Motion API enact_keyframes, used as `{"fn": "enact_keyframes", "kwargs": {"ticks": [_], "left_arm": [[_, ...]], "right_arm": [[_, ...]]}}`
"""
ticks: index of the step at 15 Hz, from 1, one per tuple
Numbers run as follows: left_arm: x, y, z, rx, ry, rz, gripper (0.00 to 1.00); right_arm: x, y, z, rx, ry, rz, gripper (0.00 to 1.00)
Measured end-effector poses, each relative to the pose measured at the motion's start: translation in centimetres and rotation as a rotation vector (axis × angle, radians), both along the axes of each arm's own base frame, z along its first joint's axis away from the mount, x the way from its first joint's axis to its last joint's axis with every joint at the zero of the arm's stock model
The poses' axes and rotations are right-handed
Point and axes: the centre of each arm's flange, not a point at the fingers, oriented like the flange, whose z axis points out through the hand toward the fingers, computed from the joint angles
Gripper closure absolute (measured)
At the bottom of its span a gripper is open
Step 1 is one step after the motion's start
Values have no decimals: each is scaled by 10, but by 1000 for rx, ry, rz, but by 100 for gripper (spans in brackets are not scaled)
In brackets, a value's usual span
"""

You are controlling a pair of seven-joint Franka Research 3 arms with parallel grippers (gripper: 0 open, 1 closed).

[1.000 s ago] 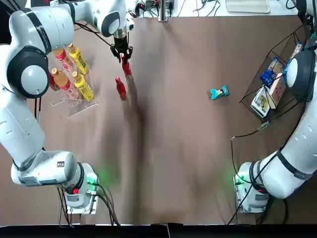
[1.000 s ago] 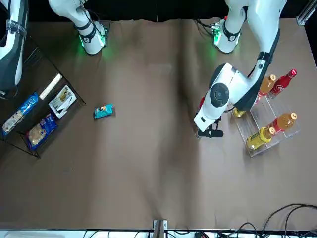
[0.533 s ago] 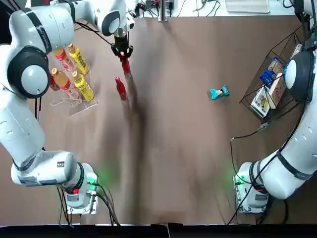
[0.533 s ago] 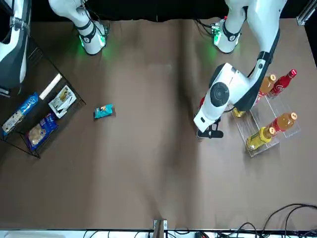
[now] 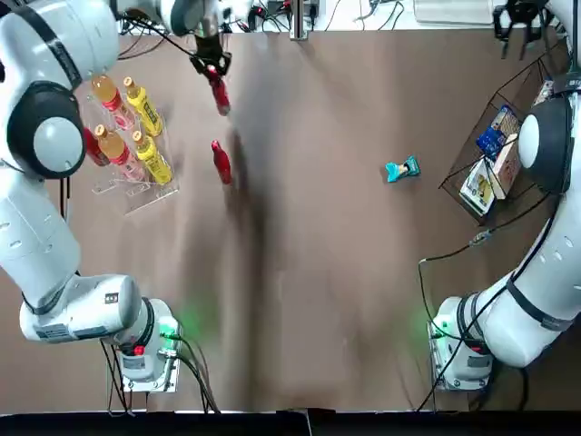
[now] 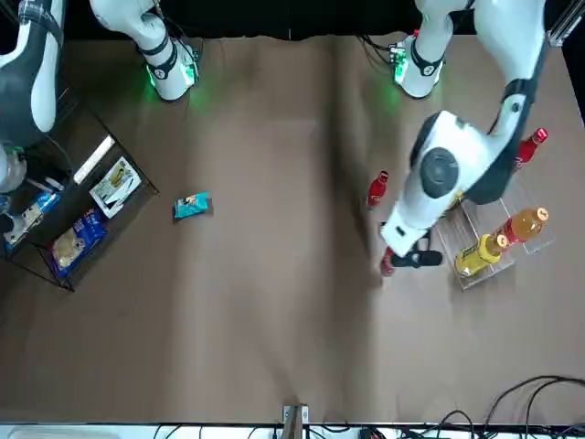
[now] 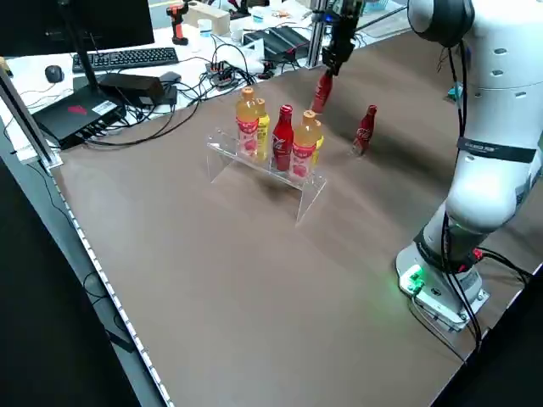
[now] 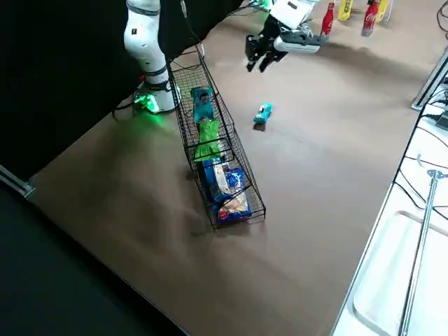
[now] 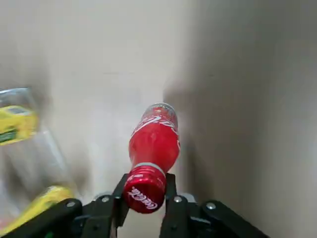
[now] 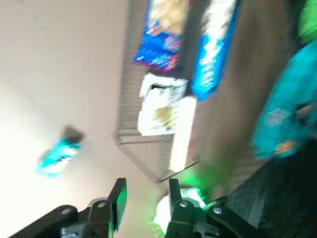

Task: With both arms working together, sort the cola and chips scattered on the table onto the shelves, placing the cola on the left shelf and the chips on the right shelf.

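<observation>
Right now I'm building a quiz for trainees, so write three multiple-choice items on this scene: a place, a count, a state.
1. The small teal packet lies:
A. in a gripper
B. on the brown tabletop

2. Red bottles on the clear acrylic stand:
A. one
B. two

3. The left gripper, beside that stand:
A. empty
B. holding a red bottle

1: B, nothing touches it; the right gripper is open elsewhere.
2: A, the left side view shows one.
3: B, the fingers flank its cap.
</observation>
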Motion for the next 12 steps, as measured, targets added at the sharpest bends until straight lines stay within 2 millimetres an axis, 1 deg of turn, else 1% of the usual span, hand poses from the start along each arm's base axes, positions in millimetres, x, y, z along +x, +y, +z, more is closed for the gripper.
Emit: {"fn": "enact_keyframes", "kwargs": {"ticks": [1, 2, 3, 4, 5, 7, 8, 10, 12], "left_arm": [[3, 19, 11, 19, 15, -11, 69], [4, 40, 22, 39, 38, -30, 69], [4, 62, 33, 58, 63, -52, 69], [2, 82, 44, 74, 86, -80, 69], [0, 99, 55, 88, 106, -105, 69], [-9, 127, 78, 115, 149, -155, 69], [-23, 144, 103, 140, 192, -219, 69], [-36, 156, 126, 154, 223, -283, 69], [-45, 172, 141, 157, 253, -338, 69]], "right_arm": [[2, 10, -6, 30, -10, -46, 54], [4, 23, -17, 46, -10, -104, 47], [7, 37, -33, 48, -5, -165, 40], [10, 53, -54, 39, -2, -222, 40], [13, 71, -76, 14, -1, -272, 38], [14, 104, -117, -48, 1, -337, 37], [8, 132, -154, -87, 4, -361, 37], [-7, 150, -190, -120, 20, -378, 37], [-21, 160, -218, -126, 37, -392, 37]]}}
